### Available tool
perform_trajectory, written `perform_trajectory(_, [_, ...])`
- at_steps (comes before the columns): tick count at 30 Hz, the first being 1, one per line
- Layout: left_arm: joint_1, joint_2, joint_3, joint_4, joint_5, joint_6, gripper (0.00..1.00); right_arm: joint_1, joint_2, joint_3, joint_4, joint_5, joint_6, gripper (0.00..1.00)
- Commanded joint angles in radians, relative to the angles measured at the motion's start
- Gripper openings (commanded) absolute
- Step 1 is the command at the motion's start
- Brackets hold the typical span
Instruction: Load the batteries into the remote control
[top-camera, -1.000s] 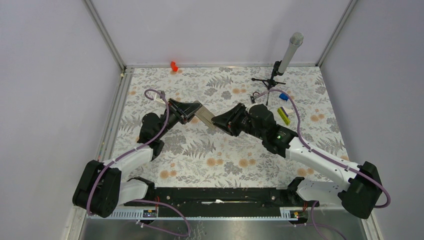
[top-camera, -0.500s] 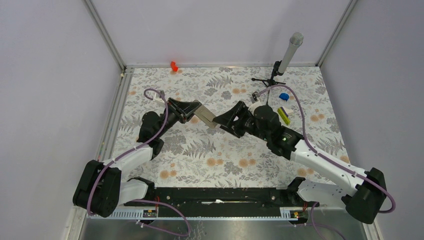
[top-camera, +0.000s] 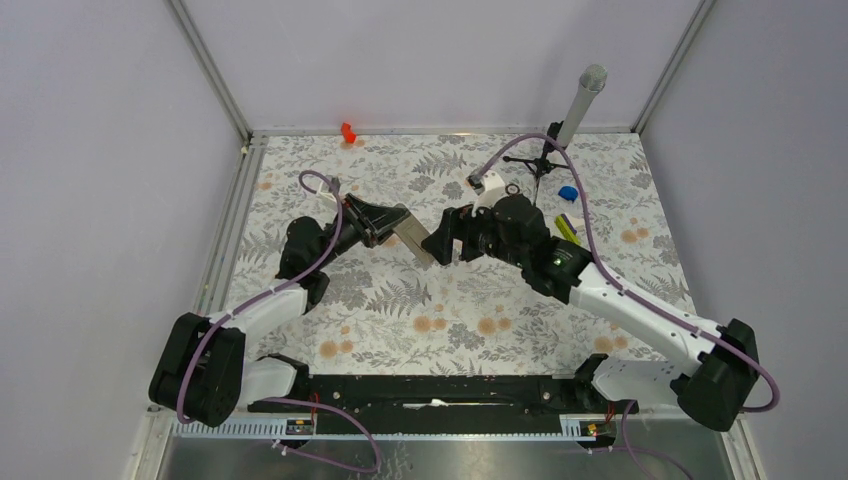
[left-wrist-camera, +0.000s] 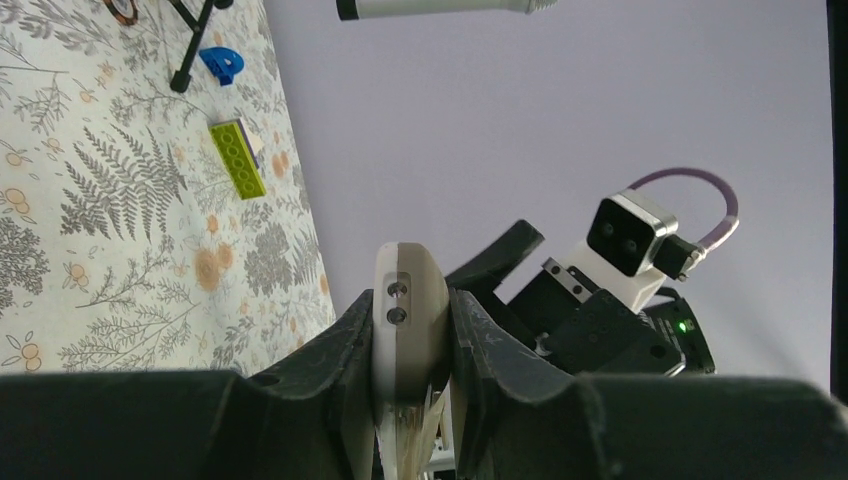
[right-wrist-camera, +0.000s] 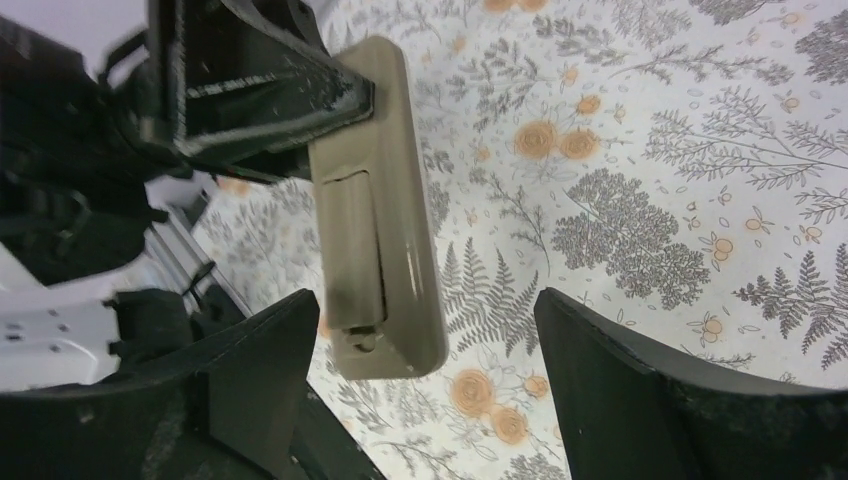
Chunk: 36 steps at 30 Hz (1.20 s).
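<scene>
The remote control (top-camera: 414, 238) hangs above the middle of the table, pale and rectangular, with my left gripper (top-camera: 392, 222) shut on one end of it. The left wrist view has its narrow end (left-wrist-camera: 405, 310) pinched between both fingers. My right gripper (top-camera: 440, 240) stands open at the remote's free end. In the right wrist view the remote's back (right-wrist-camera: 378, 210) shows a long cover panel, and its end lies between the wide-apart jaws of that gripper (right-wrist-camera: 425, 300), close to the left finger (right-wrist-camera: 255, 380). No batteries show in any view.
A microphone on a small stand (top-camera: 580, 105) is at the back right. Next to it lie a blue piece (top-camera: 568, 192) and a yellow-green bar (top-camera: 567, 230). A red piece (top-camera: 348, 131) sits at the back edge. The grey walls stand close on three sides.
My right gripper has opened wide and let go of the remote's end, and it has turned nearly on the spot. The left gripper keeps holding the remote in nearly the same spot.
</scene>
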Motion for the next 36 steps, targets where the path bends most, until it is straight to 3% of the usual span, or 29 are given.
perform_trajectory(1, [-0.003,-0.005,0.054,0.065,0.078,0.024,0.0,0.002,0.051,0.044,0.087,-0.084,-0.157,0.87])
perform_trajectory(14, [-0.01,0.002,0.055,0.088,0.117,0.038,0.0,0.006,0.084,0.043,0.167,-0.062,-0.025,0.82])
perform_trajectory(23, [-0.012,0.008,0.048,0.155,0.124,0.005,0.0,0.005,0.148,0.081,0.1,-0.025,0.059,0.53])
perform_trajectory(25, [-0.012,0.005,0.049,0.153,0.125,0.005,0.0,0.006,0.151,0.082,0.093,-0.029,0.067,0.51])
perform_trajectory(27, [-0.012,0.004,0.048,0.147,0.123,0.008,0.0,0.004,0.143,0.08,0.094,-0.033,0.08,0.54])
perform_trajectory(33, [-0.012,0.015,0.046,0.152,0.128,0.007,0.0,-0.017,0.068,0.065,0.082,-0.066,0.153,0.83])
perform_trajectory(36, [-0.012,0.014,0.049,0.153,0.134,0.009,0.0,-0.032,0.029,0.034,0.101,-0.136,0.181,0.91])
